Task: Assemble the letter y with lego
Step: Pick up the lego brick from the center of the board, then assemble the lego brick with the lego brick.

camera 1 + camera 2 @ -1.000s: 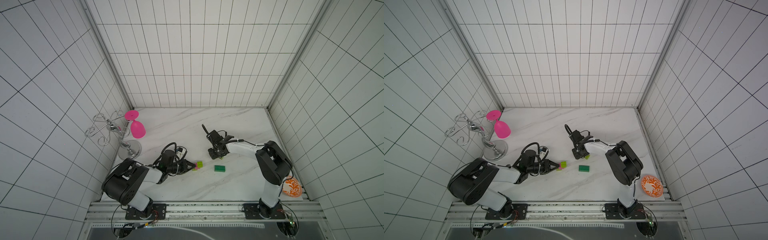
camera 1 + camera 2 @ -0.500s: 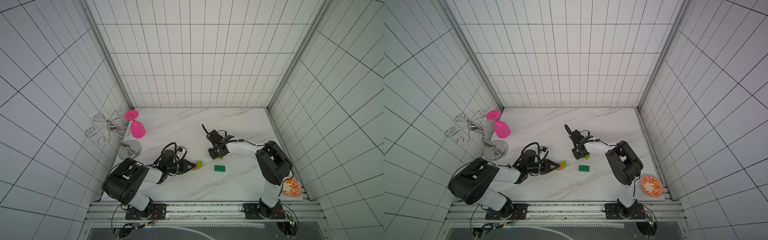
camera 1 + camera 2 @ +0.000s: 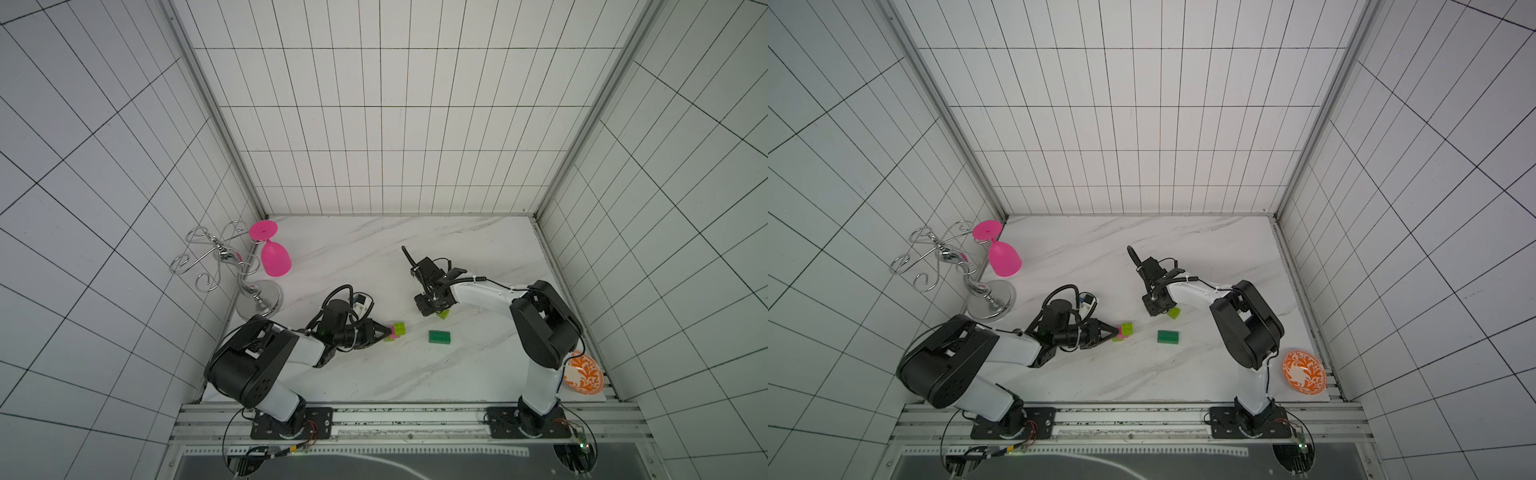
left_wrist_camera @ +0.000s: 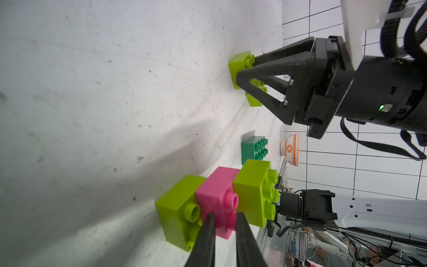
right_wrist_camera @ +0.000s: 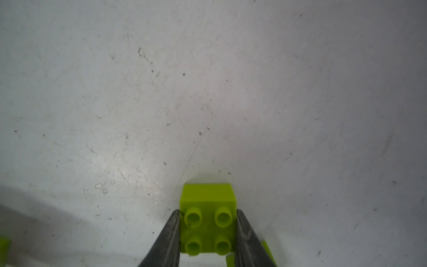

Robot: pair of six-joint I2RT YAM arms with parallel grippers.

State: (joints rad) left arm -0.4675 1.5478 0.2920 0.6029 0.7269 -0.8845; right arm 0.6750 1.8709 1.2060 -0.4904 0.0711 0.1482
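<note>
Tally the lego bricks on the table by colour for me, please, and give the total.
Lime-green bricks: 4
Pink brick: 1
Dark green brick: 1
Total: 6
</note>
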